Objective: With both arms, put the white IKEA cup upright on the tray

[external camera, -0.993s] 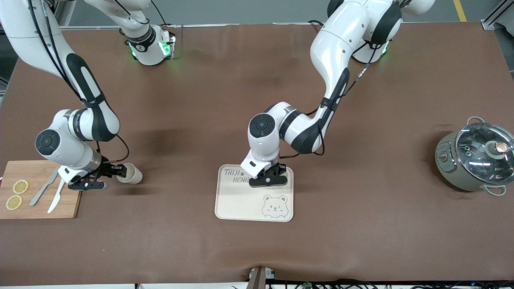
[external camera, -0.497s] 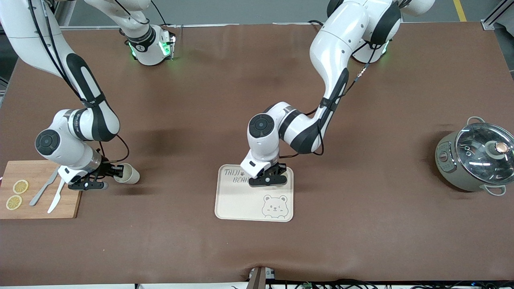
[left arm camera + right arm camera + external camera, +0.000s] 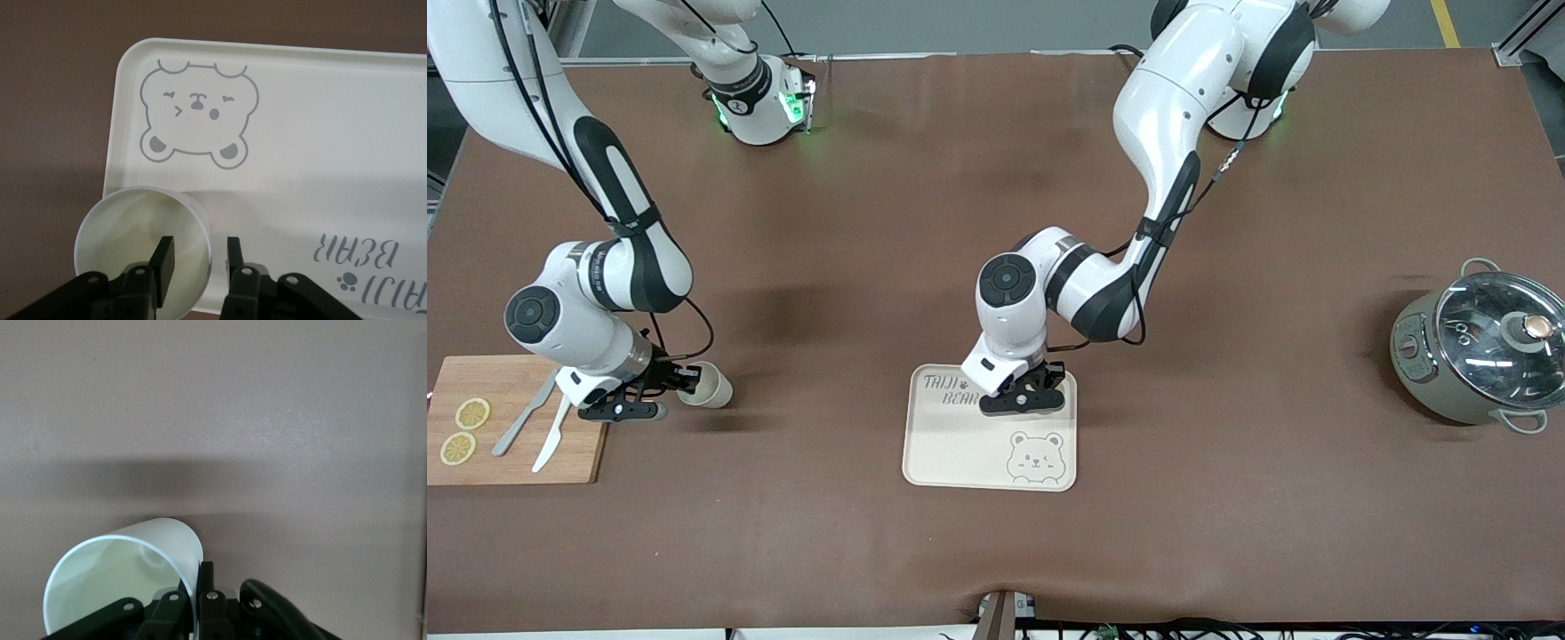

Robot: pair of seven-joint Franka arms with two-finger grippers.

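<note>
My right gripper is shut on the rim of a white cup, which it holds on its side beside the cutting board. In the right wrist view the cup has its wall pinched in that gripper. The cream bear tray lies mid-table. My left gripper is low over the tray's corner farther from the front camera, toward the left arm's end. In the left wrist view a second white cup stands upright on the tray. That gripper is open astride its rim. The front view hides this cup.
A wooden cutting board with lemon slices, and two knives lies at the right arm's end. A grey pot with a glass lid stands at the left arm's end.
My right gripper has drawn the tipped cup a little toward the cutting board. My left gripper has hardly moved over the tray.
</note>
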